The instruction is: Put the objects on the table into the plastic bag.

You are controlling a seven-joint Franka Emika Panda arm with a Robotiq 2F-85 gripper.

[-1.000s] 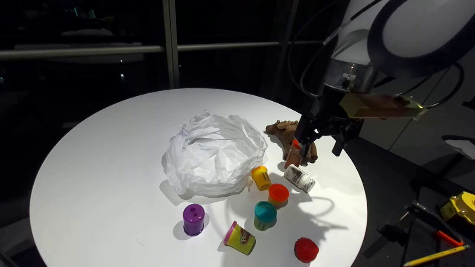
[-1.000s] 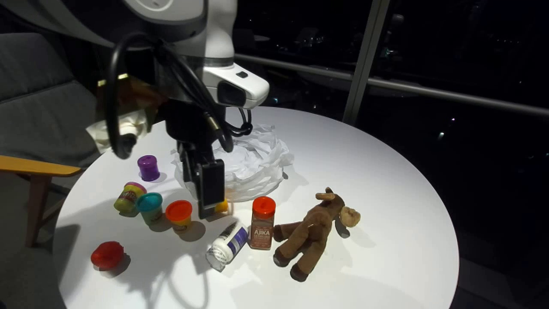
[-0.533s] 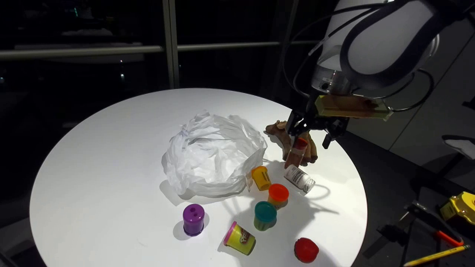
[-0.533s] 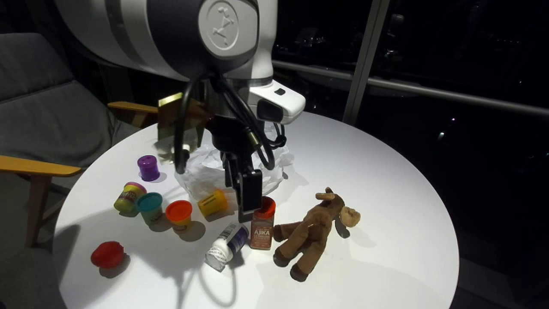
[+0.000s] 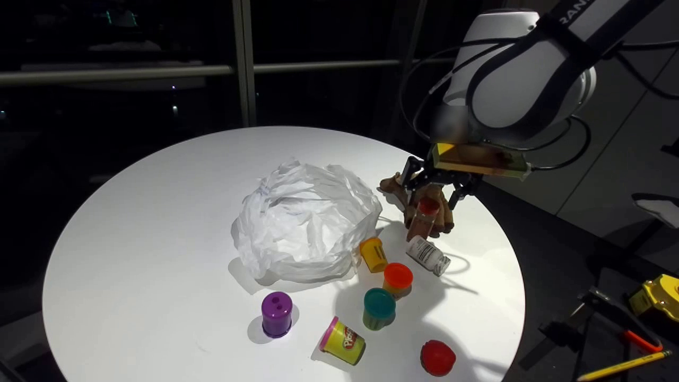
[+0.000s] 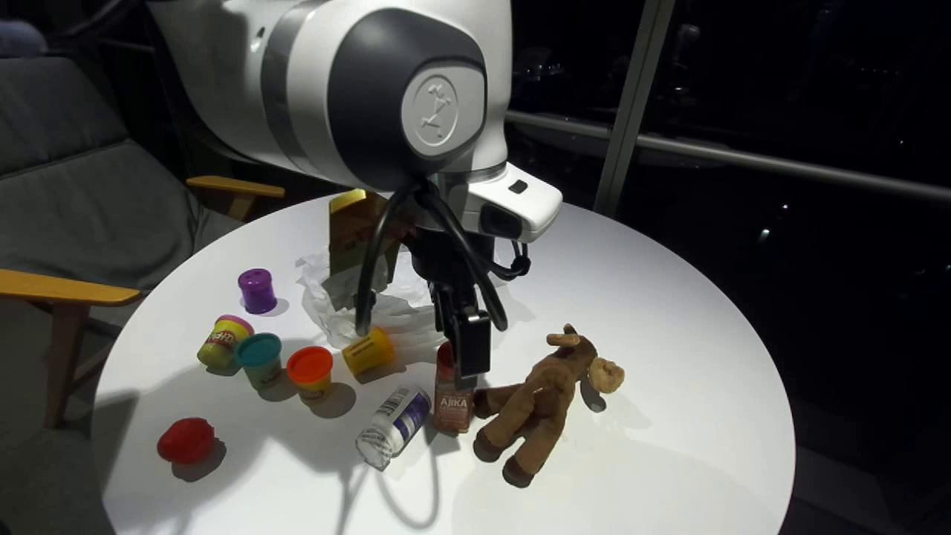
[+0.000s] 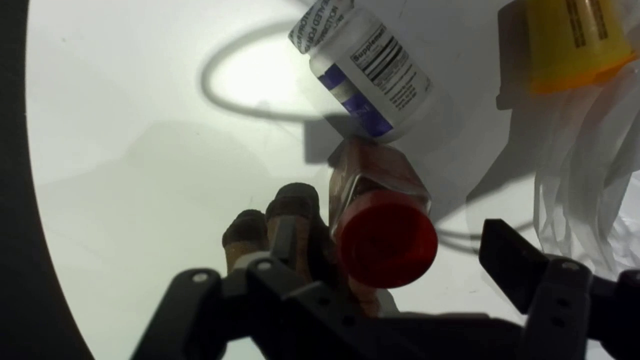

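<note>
Sitting at the far left in an exterior view is a gray chair point(image 6: 52, 178) with wooden arms. Beside it is a big round table point(image 6: 639, 475) with a plain white top. First on it is a round red thing point(image 6: 186, 441). Behind that, a yellow Play-Doh tub point(image 6: 224, 348) with a pink lid lies on its side. A purple tub point(image 6: 257, 291) stands farther back. A teal tub point(image 6: 258, 362) stands close to the Play-Doh tub. Next to the teal one stands an orange-lidded tub point(image 6: 310, 377) with a yellow body. Behind this row is the plastic bag point(image 6: 409, 316), thin, white and crinkly, with its wide mouth up. The robot arm point(image 6: 312, 96) hides part of it. A tipped yellow tub point(image 6: 369, 353) lies right beside the bag, and I cannot tell if they touch. In front of it, a white supplement bottle point(image 6: 395, 422) lies on its side with its bottom end by a jar point(image 6: 454, 414). The jar stands up, has a red lid and says AJIKA. At its top is the gripper point(image 7: 390, 241): in the wrist view its fingers point(image 7: 510, 265) are spread wide apart, with the red lid showing in the gap. I cannot tell if a finger touches it. Right of the jar, a brown plush animal point(image 6: 546, 394) lies with one dark foot just beside the jar.
</note>
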